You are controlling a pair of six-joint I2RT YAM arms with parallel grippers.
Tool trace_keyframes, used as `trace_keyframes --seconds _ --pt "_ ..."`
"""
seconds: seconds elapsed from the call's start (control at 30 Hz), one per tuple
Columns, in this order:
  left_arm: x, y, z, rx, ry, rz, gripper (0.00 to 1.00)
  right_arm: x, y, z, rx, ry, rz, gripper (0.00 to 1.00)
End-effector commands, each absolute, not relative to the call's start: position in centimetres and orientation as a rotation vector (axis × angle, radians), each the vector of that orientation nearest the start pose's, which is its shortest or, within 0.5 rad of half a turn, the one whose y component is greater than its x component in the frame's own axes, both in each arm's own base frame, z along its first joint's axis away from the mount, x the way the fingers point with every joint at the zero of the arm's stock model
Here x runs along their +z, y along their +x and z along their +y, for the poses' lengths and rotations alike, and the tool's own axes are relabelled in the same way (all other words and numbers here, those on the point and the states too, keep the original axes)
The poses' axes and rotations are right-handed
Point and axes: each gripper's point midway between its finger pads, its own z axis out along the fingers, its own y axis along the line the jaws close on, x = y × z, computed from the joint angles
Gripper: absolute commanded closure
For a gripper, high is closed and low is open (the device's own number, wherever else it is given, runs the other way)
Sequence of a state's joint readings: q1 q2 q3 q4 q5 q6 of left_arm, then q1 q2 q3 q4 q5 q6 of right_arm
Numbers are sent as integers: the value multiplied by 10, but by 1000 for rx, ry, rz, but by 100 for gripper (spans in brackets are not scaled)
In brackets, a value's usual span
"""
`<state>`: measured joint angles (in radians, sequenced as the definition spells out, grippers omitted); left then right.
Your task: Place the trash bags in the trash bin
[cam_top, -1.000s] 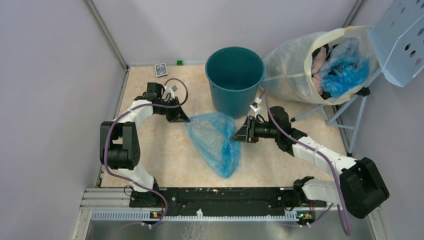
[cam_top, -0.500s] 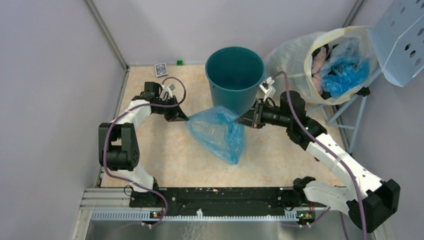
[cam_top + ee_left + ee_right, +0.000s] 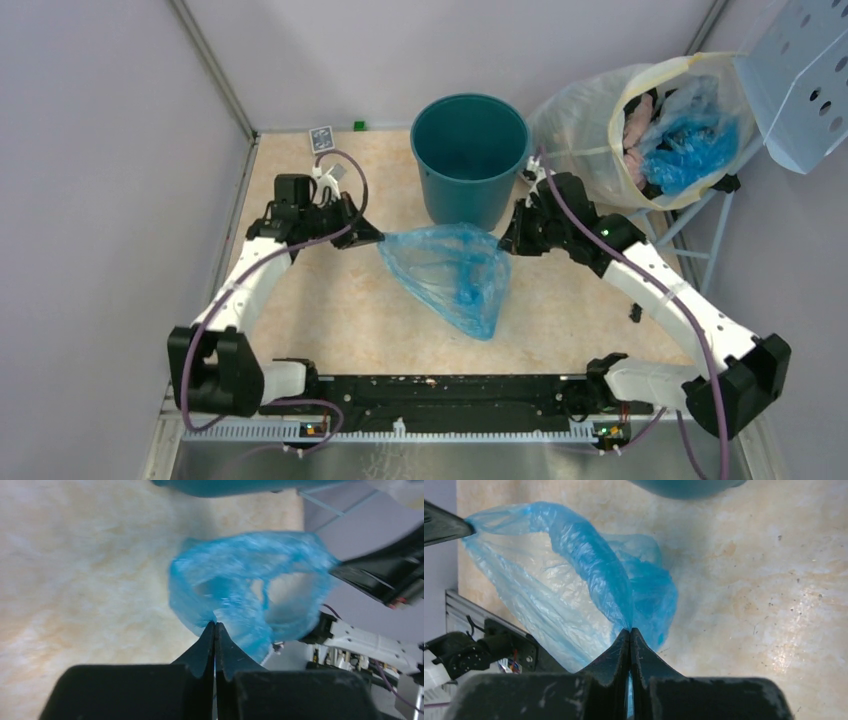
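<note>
A light-blue translucent trash bag [image 3: 450,275] hangs stretched between both grippers, its mouth pulled open, just in front of the dark-teal trash bin [image 3: 469,160]. My left gripper [image 3: 377,239] is shut on the bag's left rim; in the left wrist view the bag [image 3: 250,590] spreads out beyond the pinched fingertips [image 3: 215,630]. My right gripper [image 3: 506,243] is shut on the right rim, and the right wrist view shows the bag [image 3: 574,585] running from its tips [image 3: 630,632] across to the left gripper. The bag's bottom sags toward the table.
A large cloudy-white sack [image 3: 640,125] with blue and pink contents leans at the back right, beside a pale-blue perforated panel [image 3: 805,80] on a stand. A small card [image 3: 321,138] lies at the back left. Grey walls close in both sides.
Both grippers have lifted the bag off the table and pulled it wider apart. The right gripper closed on the rim and rose toward the bin; the left arm mainly rose.
</note>
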<state>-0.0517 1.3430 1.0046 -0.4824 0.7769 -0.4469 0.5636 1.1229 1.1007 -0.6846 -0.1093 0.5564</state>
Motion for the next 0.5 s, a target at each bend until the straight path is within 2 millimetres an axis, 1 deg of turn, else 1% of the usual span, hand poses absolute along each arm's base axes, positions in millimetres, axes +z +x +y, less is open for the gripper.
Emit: trace_keyframes --seconds 0.0,0.07,0.13,0.2,0.23,0.3,0.33,0.4,0.47 --pt "232 288 -181 -1304 -67 2196 100 233 244 233 727 -263 2335 100" --pt "245 285 -189 -1326 -31 2172 100 228 236 253 763 -349 2343 100" --pt "256 282 -196 -1340 20 2159 100 215 224 270 776 -457 2370 100" --pt "265 281 -196 -1321 55 2144 100 191 214 280 742 -542 2439 100" --pt "269 282 -194 -1295 67 2137 100 177 209 280 703 -575 2485 100" --pt "276 282 -189 -1240 88 2119 100 148 206 270 598 -590 2578 100" --pt "279 281 -187 -1218 94 2115 100 134 206 261 519 -583 2624 100" --pt "282 278 -182 -1173 102 2108 100 117 210 241 369 -568 2651 100" --pt "287 273 -179 -1146 136 2079 100 107 220 216 178 -512 2645 100"
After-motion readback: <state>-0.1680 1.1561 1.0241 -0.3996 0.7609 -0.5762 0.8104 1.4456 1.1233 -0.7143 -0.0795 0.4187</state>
